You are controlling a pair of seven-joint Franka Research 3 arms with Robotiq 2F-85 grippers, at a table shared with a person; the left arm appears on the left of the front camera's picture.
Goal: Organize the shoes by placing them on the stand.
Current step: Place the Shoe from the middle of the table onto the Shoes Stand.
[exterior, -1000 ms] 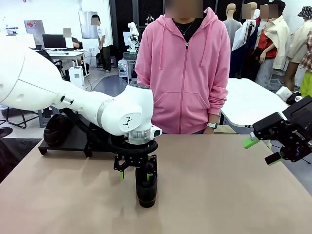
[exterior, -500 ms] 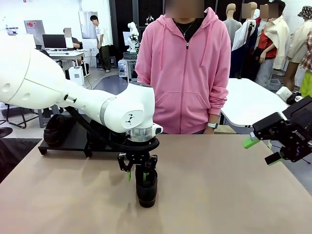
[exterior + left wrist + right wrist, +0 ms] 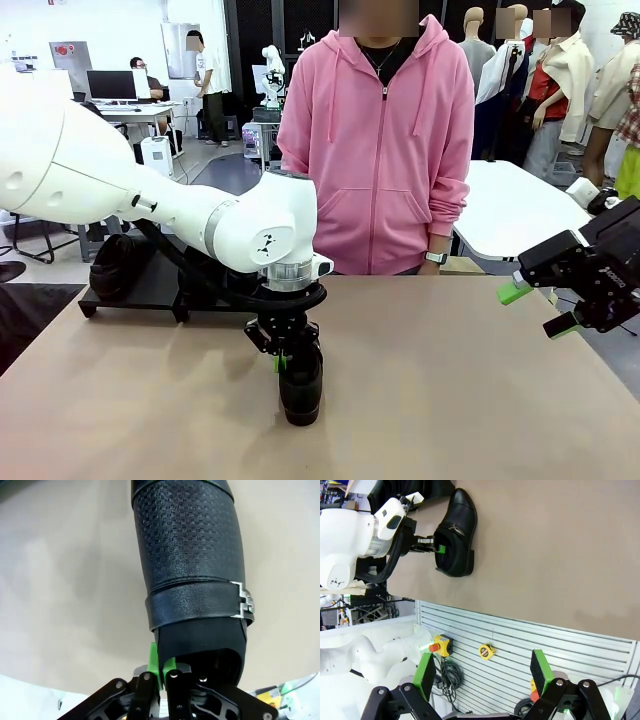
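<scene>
Front view first: the left gripper point(image 3: 283, 362) is down on the one shoe point(image 3: 300, 385) standing mid-table, jaws pinched tight on the rim of its collar, toe pointing away from the robot's side. Off to the far left sits the stand point(image 3: 135, 290), with two more dark shoes point(image 3: 112, 266) resting on it, as far as I can make out. A person in a pink hoodie point(image 3: 378, 140) waits at the far edge, hands out of play. The right gripper point(image 3: 535, 306) hangs at the right side, jaws wide, nothing in them. Left wrist view now: the green pads point(image 3: 153, 661) are squeezed together on the shoe's collar edge point(image 3: 159, 650), one pad inside the opening, one outside, and the textured upper with its metal buckle point(image 3: 244, 603) runs away up the picture. Right wrist view: spread green fingers point(image 3: 426, 673), and across the table the same shoe point(image 3: 456, 534) in the other arm's grasp. So the grab looks made; I'd say the next move calls for a clean lift, then a carry leftward onto a free spot on the stand. Count: three shoes, one stand.
</scene>
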